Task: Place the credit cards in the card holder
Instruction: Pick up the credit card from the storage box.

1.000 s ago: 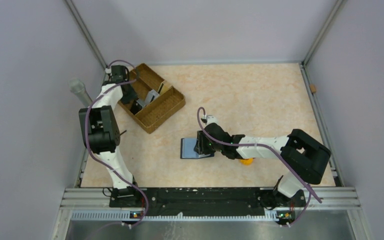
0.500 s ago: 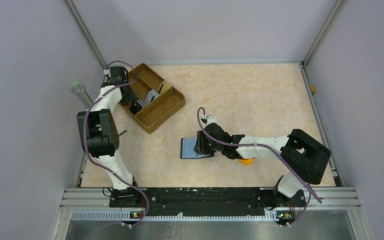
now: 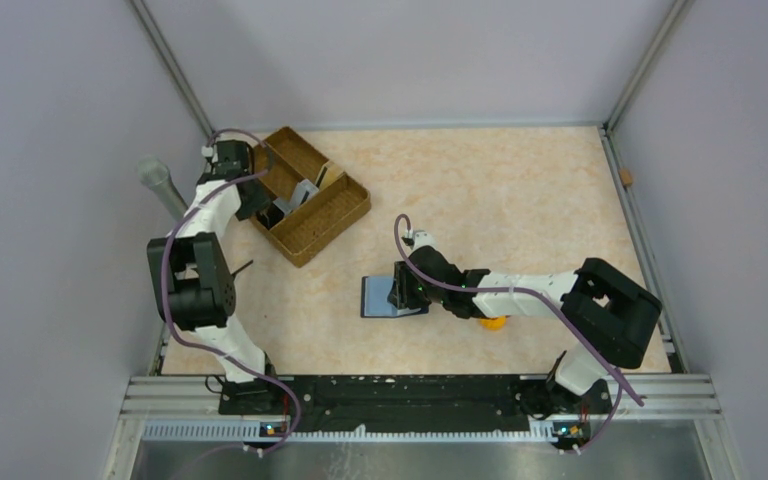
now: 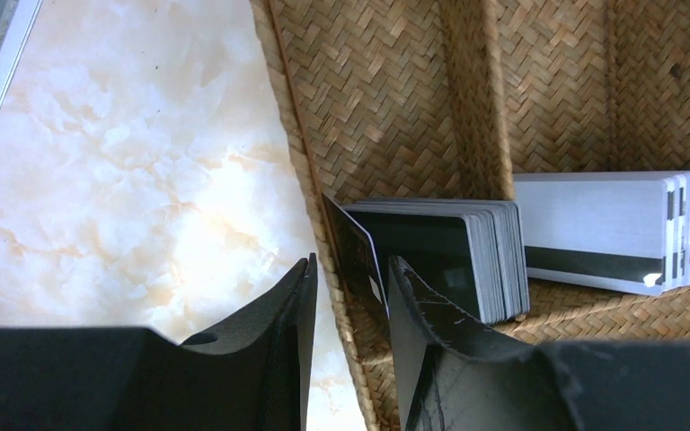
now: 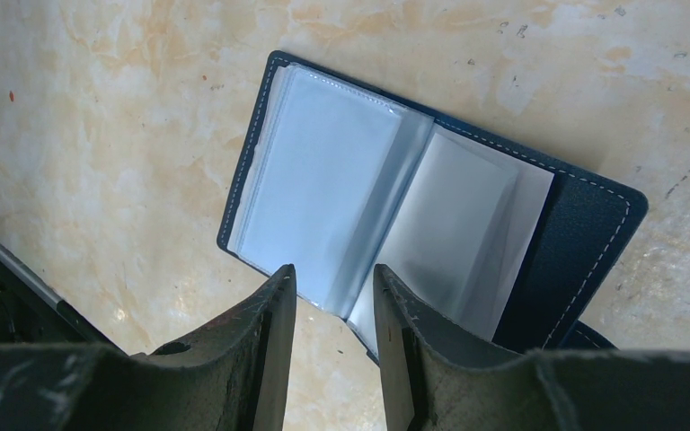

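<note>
The left gripper [image 4: 352,262] stands at the woven tray [image 4: 476,90] with its jaws about half apart, straddling the tray's outer wall. One dark card [image 4: 352,241] leans in the gap, just beside the stacked credit cards [image 4: 467,251] (no firm pinch shows). The card holder [image 5: 584,233] lies spread open on the table [image 4: 144,180], well apart from the tray. Above it hovers the right gripper [image 5: 333,269], also half apart and empty.
</note>
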Available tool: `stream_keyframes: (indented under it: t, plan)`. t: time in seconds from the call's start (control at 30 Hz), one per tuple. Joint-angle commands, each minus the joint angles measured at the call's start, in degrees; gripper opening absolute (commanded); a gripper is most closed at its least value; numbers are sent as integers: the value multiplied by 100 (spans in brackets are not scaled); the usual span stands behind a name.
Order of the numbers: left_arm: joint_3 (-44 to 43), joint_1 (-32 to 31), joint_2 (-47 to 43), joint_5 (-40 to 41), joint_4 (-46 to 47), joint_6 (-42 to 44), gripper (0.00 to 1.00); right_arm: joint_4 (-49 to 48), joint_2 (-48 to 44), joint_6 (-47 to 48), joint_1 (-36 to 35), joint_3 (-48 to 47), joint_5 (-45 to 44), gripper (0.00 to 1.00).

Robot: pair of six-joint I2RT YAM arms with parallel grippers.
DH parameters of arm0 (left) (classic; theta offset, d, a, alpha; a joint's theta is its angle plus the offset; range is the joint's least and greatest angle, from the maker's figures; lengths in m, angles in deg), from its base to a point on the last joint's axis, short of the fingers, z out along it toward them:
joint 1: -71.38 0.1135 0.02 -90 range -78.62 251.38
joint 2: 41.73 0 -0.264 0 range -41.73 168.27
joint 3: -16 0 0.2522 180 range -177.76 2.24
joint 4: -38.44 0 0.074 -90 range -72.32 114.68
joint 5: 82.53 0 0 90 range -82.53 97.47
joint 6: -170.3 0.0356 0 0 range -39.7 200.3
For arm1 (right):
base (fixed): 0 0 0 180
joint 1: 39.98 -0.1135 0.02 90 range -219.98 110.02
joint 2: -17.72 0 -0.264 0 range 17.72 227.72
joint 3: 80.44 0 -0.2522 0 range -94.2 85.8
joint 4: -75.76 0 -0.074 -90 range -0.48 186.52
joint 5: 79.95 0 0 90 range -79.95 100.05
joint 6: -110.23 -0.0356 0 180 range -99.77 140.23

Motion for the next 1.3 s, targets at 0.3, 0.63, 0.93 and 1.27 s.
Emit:
stream_keyframes:
  t: [0.3, 0.63, 0.93, 1.27]
  plan:
    - [578, 253, -635, -412, -26, -56, 38, -120, -237, 37, -47, 19, 53, 37]
    - [757, 371, -774, -782, 95, -221, 19, -132, -281, 23, -51, 63, 27, 37]
    - [744, 372, -1181, -406, 32, -202, 0, 60, -513, 36, -48, 46, -117, 37]
    - [760, 372, -1836, -70, -253, 131, 0, 670, -1069, 153, -47, -84, -522, 41]
